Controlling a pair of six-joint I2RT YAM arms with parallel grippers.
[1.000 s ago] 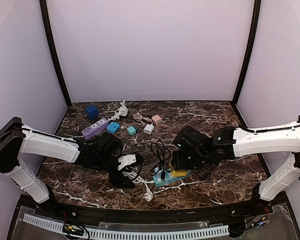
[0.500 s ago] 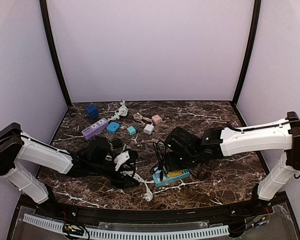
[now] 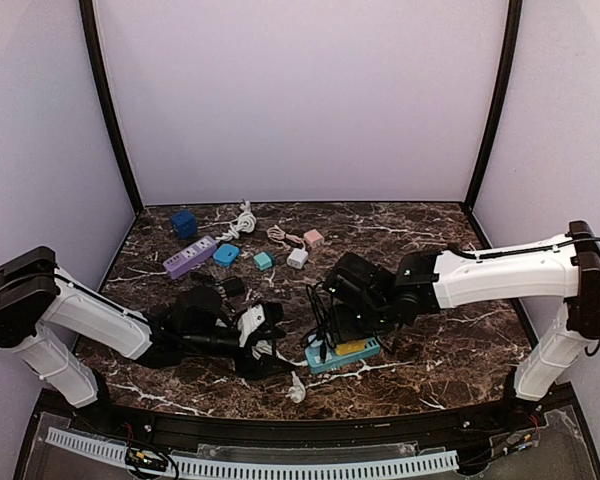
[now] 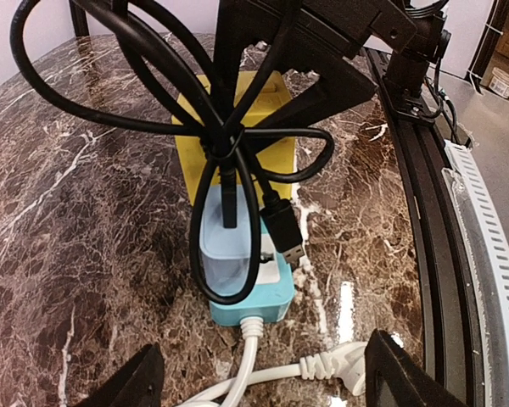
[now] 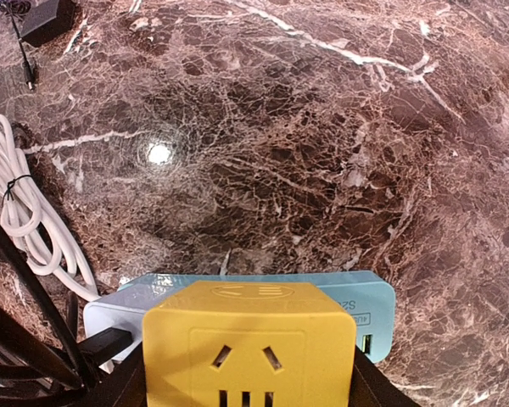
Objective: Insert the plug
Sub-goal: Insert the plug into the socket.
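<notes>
The right tool [image 5: 248, 386] is clamped on a yellow plug adapter [image 5: 250, 335] that sits atop a blue power strip [image 5: 365, 297] on the desk [image 5: 322, 127]. The left tool [image 4: 263, 386] gapes empty nearby. The adapter looks rigid, light and smooth, and is best squeezed by opposite flat faces.

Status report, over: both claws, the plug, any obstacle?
Left claw open, empty. Right claw shut on yellow adapter atop blue power strip. Black cable draped over it.
</notes>
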